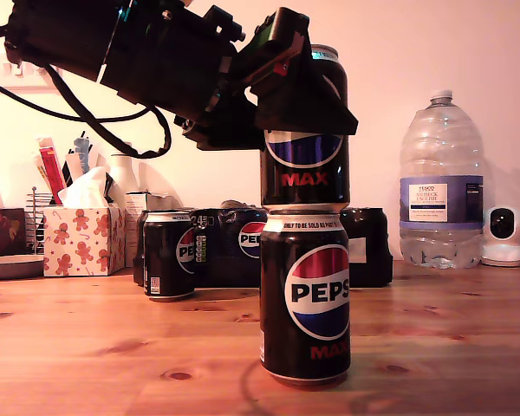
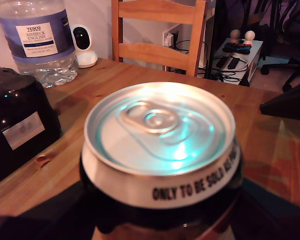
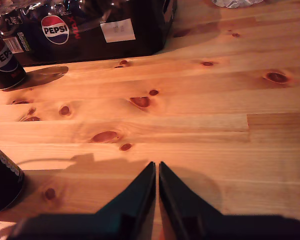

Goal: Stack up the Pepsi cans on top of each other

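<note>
Two Pepsi cans stand stacked near the table's front: the lower can [image 1: 305, 299] upright on the wood, the upper can [image 1: 305, 165] squarely on top of it. My first gripper [image 1: 305, 108] reaches in from the exterior view's upper left and is shut on the upper can, whose silver lid [image 2: 157, 127] fills the first wrist view, with one dark finger [image 2: 290, 107] beside it. A third can [image 1: 169, 256] [image 3: 2, 62] stands alone further back. My second gripper [image 3: 156, 167] is shut on nothing, low over bare wood, with a can's edge [image 3: 2, 177] off to its side.
A black Pepsi multipack [image 1: 234, 247] [image 3: 95, 25] sits behind the cans. A large water bottle [image 1: 440, 182] and a small white camera [image 1: 505, 234] stand at the exterior view's right, a tissue box [image 1: 82, 238] at its left. A wooden chair [image 2: 157, 35] stands beyond the table.
</note>
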Motion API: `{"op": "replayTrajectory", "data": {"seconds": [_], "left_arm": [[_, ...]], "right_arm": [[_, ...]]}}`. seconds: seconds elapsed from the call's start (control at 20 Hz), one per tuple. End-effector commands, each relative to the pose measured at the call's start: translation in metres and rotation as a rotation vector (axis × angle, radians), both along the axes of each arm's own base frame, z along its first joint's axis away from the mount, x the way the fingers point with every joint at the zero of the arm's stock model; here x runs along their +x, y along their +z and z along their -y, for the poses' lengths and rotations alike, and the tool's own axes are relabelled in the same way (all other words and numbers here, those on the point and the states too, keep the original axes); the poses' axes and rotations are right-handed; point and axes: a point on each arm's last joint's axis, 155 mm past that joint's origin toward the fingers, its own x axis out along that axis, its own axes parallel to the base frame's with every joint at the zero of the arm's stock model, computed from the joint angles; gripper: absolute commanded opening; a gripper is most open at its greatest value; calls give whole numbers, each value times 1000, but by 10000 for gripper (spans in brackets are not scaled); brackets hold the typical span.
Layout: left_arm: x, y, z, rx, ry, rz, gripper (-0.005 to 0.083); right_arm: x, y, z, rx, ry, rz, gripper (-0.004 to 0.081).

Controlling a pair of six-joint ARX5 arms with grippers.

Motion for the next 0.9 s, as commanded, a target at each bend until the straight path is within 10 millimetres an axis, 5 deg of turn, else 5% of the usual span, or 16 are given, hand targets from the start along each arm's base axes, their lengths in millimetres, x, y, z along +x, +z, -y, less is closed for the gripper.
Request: {"op": "replayTrajectory", "data": {"seconds": [0.0,0.65,0.7,0.8,0.85], "left_arm": [[-4,0,-3,2,-4,10,430],[-3,-1,-4,14,0,20,434],[-3,-1,-4,-1,8,-5,478],[-4,1,-3,-19,11,-23,744],[-3,1,-3,-18,16,-21,790]], "right_arm": [[0,-7,1,4,-5,-15,-12],[0,-7,1,4,-5,-15,-12],[0,-7,1,4,-5,-15,-12],[0,-7,1,4,-5,-15,-12],[0,-7,1,4,-5,-15,-12]]}}
